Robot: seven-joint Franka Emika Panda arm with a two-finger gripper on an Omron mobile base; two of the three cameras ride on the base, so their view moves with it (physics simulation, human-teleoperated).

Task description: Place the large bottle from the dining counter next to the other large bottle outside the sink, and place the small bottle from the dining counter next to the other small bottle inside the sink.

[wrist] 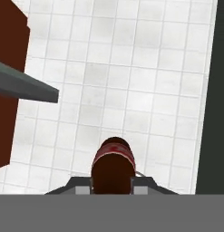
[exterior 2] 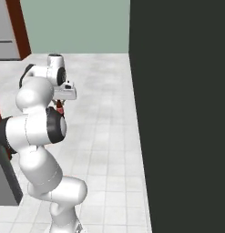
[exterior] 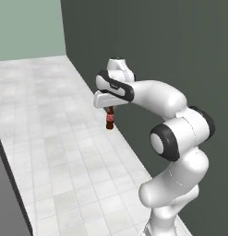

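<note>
The large bottle (exterior: 109, 118), dark brown with a red label band, hangs upright below the gripper (exterior: 108, 109) a little left of centre and in the upper half of the left base view, well above the white tiled floor (exterior: 51, 138). The jaws are closed narrow on its upper part. In the hand view the large bottle (wrist: 113, 167) sits at lower centre, seen from above, its red band curving round the dark body, with a finger tip (wrist: 141, 186) pressed at each side. In the right base view the large bottle (exterior 2: 59, 107) shows as a sliver of red and brown at left centre, just under the gripper (exterior 2: 60, 103) and partly behind the arm's white links. A dark wall (exterior: 157, 46) fills the right side of both base views; a rust-red panel (wrist: 7, 90) stands at the left edge of the hand view.
</note>
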